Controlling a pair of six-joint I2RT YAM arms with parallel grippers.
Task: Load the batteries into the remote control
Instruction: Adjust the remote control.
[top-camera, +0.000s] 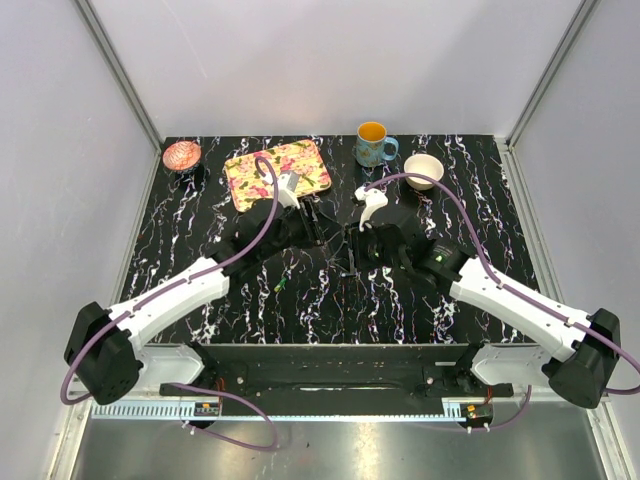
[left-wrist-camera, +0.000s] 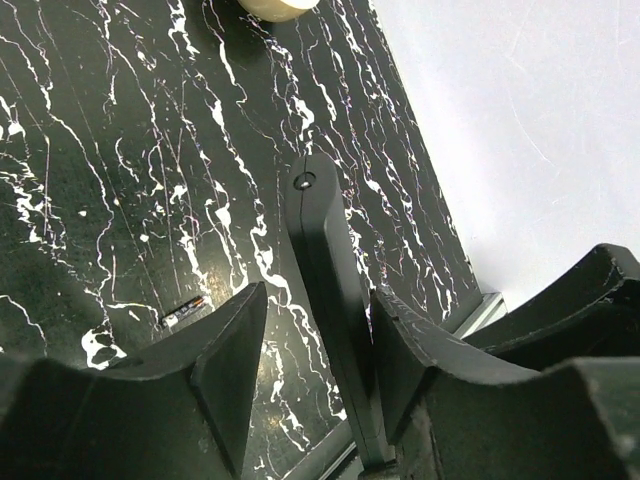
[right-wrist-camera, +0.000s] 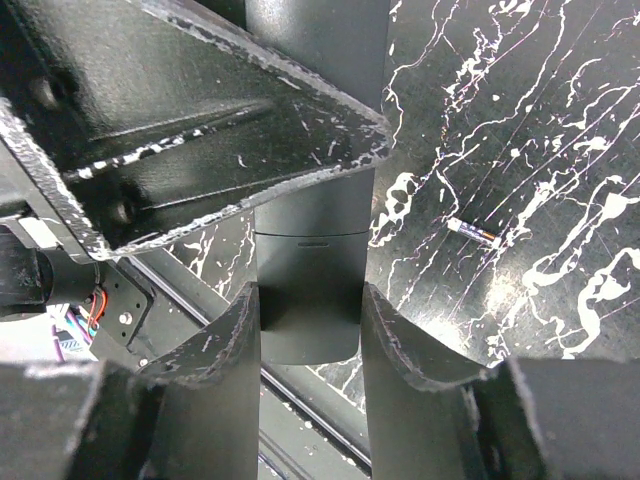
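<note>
Right gripper (right-wrist-camera: 310, 300) clamps the remote control (right-wrist-camera: 308, 265) across its width at the middle of the table (left-wrist-camera: 100, 150), between the arms. Left gripper (left-wrist-camera: 318, 293) stands narrow about the same bar: one finger (left-wrist-camera: 405, 345) touches it and the other shows a gap, so no firm grip is evident. Recommendation: bring that side in squarely, without twisting against the right's hold, and keep the cover seam unobstructed. One battery (left-wrist-camera: 183, 311) lies loose on the table nearby, clear of both grippers; it should wait until the compartment is open.
</note>
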